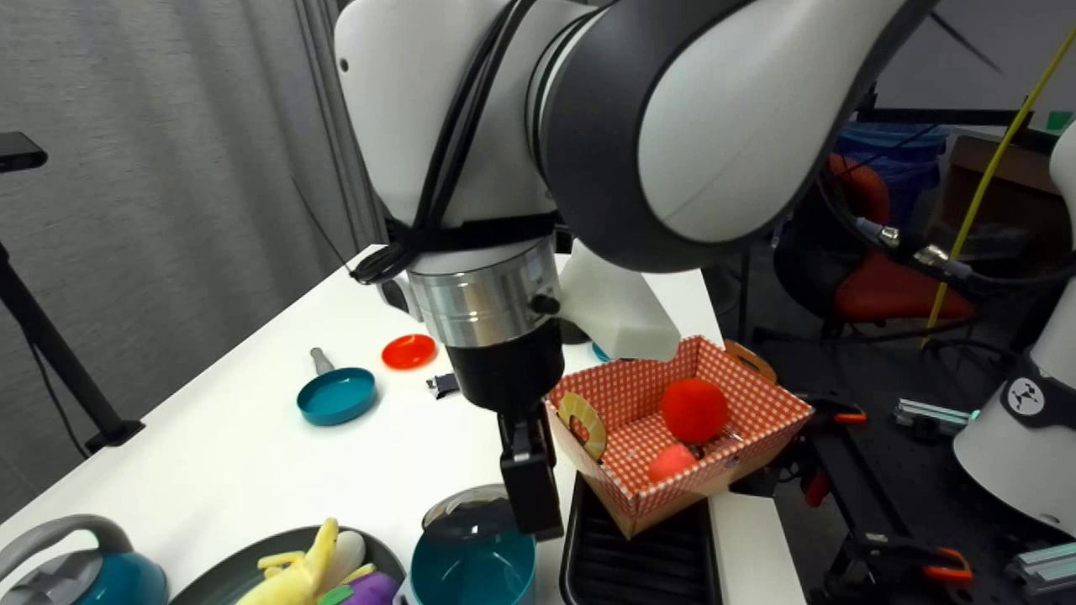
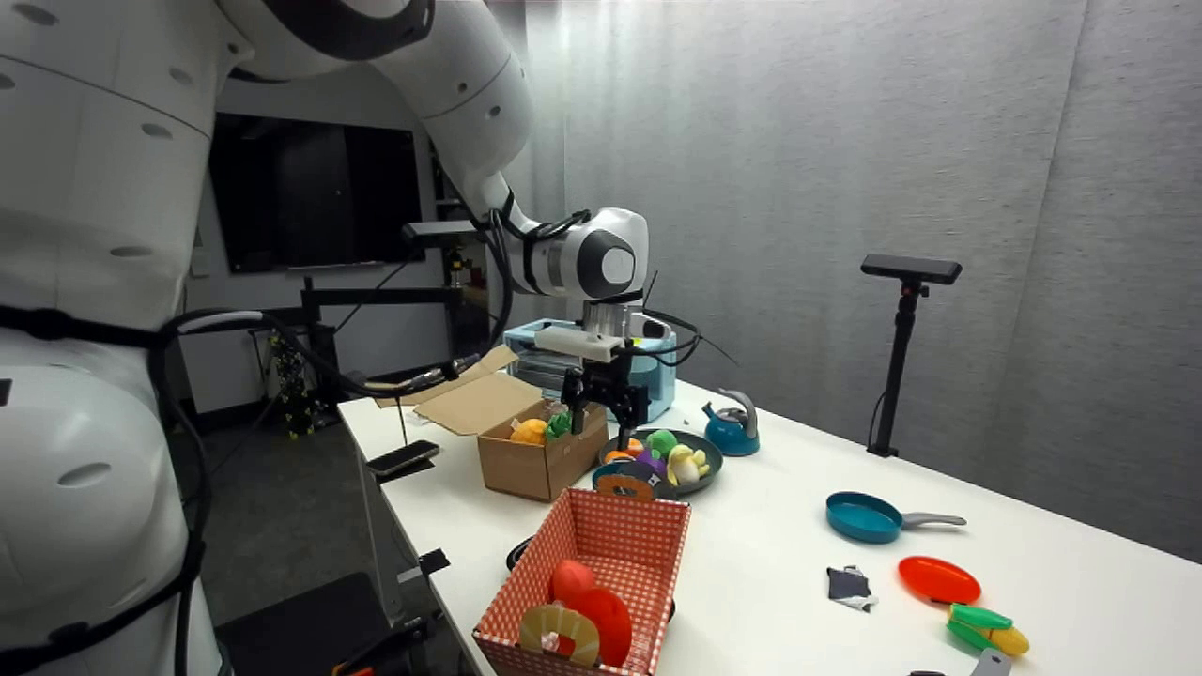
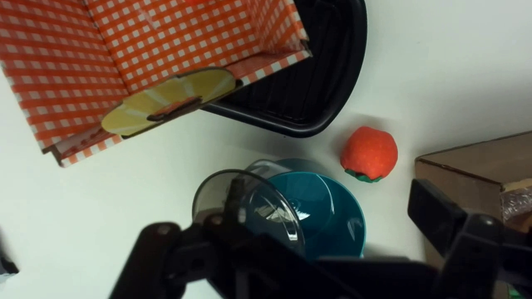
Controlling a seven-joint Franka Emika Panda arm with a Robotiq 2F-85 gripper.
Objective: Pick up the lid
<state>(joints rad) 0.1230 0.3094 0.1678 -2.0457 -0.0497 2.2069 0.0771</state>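
the pincer [image 3: 328,199] is spread wide and has hold of nothing; in the wrist view its two dark fingers [image 3: 434,216] stand far apart, with the mouth of the teal pot [image 3: 338,211] showing in the gap. the finger on the nine o'clock side crosses in front of the lid [image 3: 262,211], though whether it touches it i cannot tell. the finger on the three o'clock side crosses in front of the cardboard box [image 3: 457,187], and contact there is unclear.

the lid is see-through with a thin shiny rim and sits off-centre, overlapping the pot's nine o'clock side in the wrist view. in an exterior view the lid [image 1: 471,512] shows at twelve o'clock on the pot, and the pincer hangs at one o'clock, overlapping the rim.

in the wrist view a red round toy [image 3: 370,151] lies near the pot at one o'clock, the black ridged tray [image 3: 286,101] at twelve, and the red checkered box [image 3: 178,50] at half past ten, overlapping the tray. a strip of white tabletop [image 3: 390,216] runs between pot and cardboard box at three o'clock, and a broader stretch spreads at nine, beyond the lid. in an exterior view a dark pan [image 1: 239,565] of toy food [image 1: 307,571] is just beside the pot at nine o'clock, and the tabletop's edge runs past the tray at four o'clock from the pincer.
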